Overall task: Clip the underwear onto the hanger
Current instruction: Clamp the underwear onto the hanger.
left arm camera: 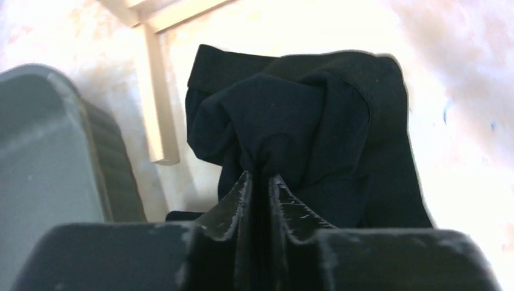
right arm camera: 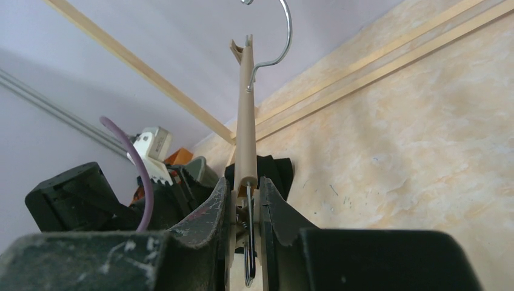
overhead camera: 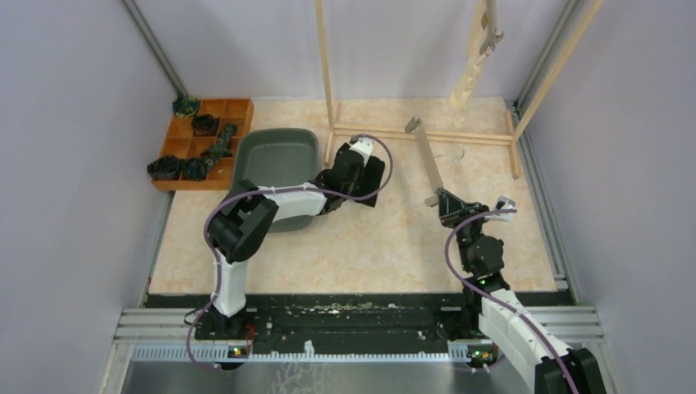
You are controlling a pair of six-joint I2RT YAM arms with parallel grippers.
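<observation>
Between the fingers of the left gripper [left arm camera: 260, 177] a bunched fold of the black underwear [left arm camera: 303, 115] is pinched, the jaws being drawn almost together on the cloth. Beyond the fingertips the rest of the garment is seen crumpled in a loose heap on the pale table [left arm camera: 460, 91]. Just to the gripper's left a grey tub [left arm camera: 48, 151] is found, and ahead of it, beside the garment, the foot of a wooden rack [left arm camera: 154, 103] is seen. In the overhead view this gripper [overhead camera: 361, 168] is placed at the tub's right rim, with the black cloth [overhead camera: 375, 176] on its far side. The right gripper [right arm camera: 247, 185] is closed tightly on the near end of the hanger [right arm camera: 245, 121], where a metal clip spring is caught between the fingers. From there the pale bar is pointed away from the gripper, and its wire hook [right arm camera: 285, 36] is curved off to the right. From above, the right gripper [overhead camera: 447, 203] is set well to the right of the left one, the hanger [overhead camera: 427, 156] slanting from it toward the rack's base rail. Farther beyond it, the cream underwear [overhead camera: 469, 78] is hung high on the rack. Far to the left, past the tub, a wooden compartment tray [overhead camera: 238, 111] holding dark items is seen.
</observation>
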